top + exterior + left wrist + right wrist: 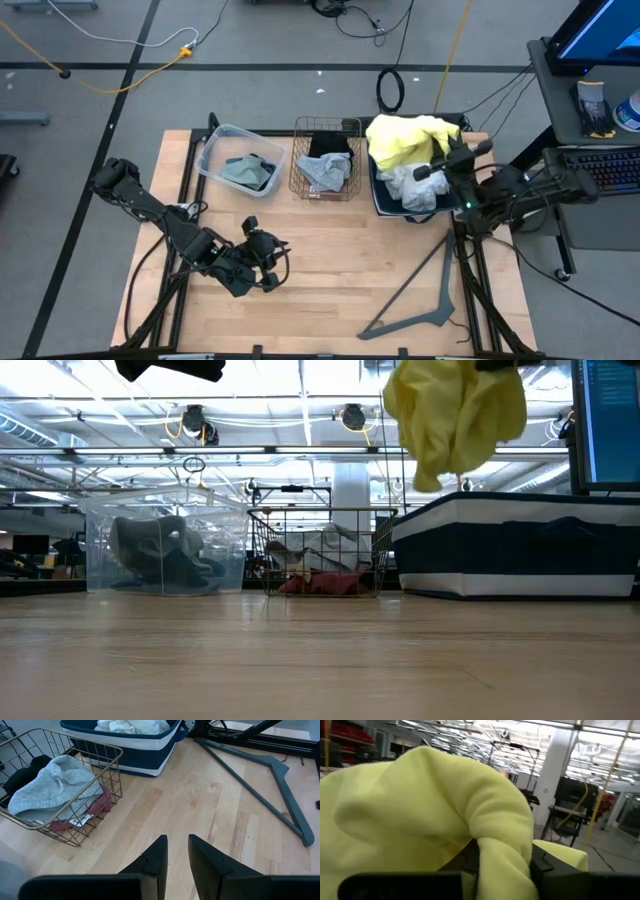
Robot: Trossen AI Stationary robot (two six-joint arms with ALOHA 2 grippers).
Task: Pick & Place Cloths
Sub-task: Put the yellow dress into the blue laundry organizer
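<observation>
Right gripper has its fingers pinched on a soft, bunched yellow cloth, lifted clear above the navy bin with a white stripe at the surface's far right; the cloth hangs in loose folds, long axis roughly vertical in the low view. Crumpled white cloths fill the bin beneath. Gold wire basket in the middle holds a knitted light grey cloth over a maroon one with a small white tag, writing unreadable, plus a black cloth. Clear plastic tub holds a blue-grey cloth. Left gripper hovers over bare wood surface, fingers slightly apart, holding nothing. Thin grey hanger lies flat near right.
</observation>
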